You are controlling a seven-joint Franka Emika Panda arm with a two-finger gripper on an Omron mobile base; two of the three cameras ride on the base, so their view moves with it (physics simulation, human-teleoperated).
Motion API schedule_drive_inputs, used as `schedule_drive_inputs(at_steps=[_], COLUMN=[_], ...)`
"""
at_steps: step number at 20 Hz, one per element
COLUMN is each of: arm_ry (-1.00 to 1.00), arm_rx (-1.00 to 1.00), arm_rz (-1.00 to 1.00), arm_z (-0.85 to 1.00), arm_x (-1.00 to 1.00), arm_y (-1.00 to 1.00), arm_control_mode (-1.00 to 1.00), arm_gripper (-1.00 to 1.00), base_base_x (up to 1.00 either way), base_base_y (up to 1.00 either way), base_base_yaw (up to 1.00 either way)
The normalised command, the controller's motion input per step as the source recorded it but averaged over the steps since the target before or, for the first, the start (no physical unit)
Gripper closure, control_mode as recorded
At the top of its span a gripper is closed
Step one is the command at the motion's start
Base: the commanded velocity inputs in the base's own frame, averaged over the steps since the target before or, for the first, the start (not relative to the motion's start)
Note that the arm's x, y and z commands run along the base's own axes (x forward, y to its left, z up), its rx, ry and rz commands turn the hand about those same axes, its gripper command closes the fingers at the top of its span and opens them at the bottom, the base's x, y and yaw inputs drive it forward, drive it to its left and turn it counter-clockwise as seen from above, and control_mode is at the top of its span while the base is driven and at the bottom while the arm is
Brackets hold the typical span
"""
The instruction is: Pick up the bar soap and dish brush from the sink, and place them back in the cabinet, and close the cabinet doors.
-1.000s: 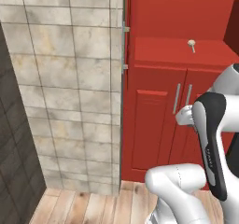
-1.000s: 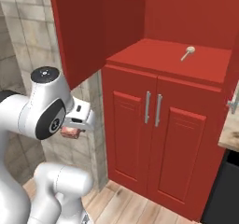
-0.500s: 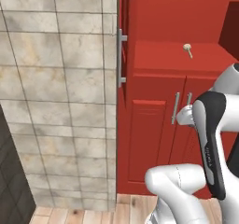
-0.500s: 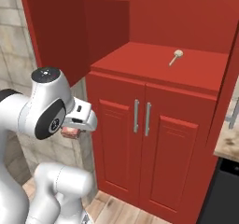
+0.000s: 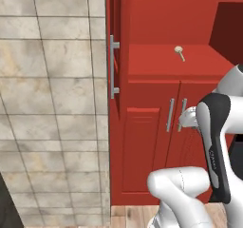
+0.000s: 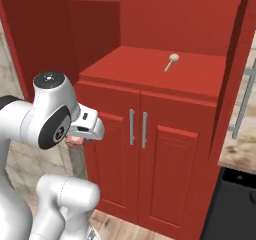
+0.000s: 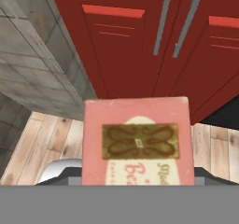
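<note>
**A:** Item one, the bar soap [image 7: 136, 141]. Location?

**B:** Between the fingers of the gripper [image 6: 76, 140], carried low in front of the robot's body. In the hand view its pink face with the brown ornament sits right up against the camera. In the right base view a small pinkish edge shows under the wrist.

**A:** Gripper condition?

**B:** Jaws partly spread and closed on the soap across its width. The fingertips themselves are visible on both sides of the block.

**A:** Item two, the cabinet [image 6: 165, 19]?

**B:** Tall red unit, upper compartment open. The shelf [image 6: 150, 69] lies above the two smaller red doors [image 6: 137, 149] with short handles. The dish brush [image 6: 171, 61] already lies on that shelf, near its middle, handle pointing near-left.

**A:** Cabinet doors?

**B:** Swung wide. The left door [image 5: 114, 56] shows edge-on in the left base view, with its bar handle [image 5: 112, 66] facing out.

**A:** Governing relation for the next move?

**B:** The shelf lies above and to the far right of the held soap. The hand is level with the lower doors, well below the shelf edge. My judgement: the soap must rise, then go forward, landing left of the brush
</note>
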Motion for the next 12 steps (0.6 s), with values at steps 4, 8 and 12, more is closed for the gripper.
schedule_drive_inputs(at_steps=[4,8,12], arm_ry=[0.00,0.00,0.00], arm_rx=[0.00,0.00,0.00], arm_rz=[0.00,0.00,0.00], arm_z=[0.00,0.00,0.00], arm_x=[0.00,0.00,0.00], arm_y=[0.00,0.00,0.00], arm_control_mode=[1.00,1.00,1.00], arm_gripper=[1.00,1.00,1.00], base_base_x=[0.30,0.33,0.34], base_base_y=[-0.02,0.00,0.00], base_base_yaw=[-0.32,-0.36,-0.36])
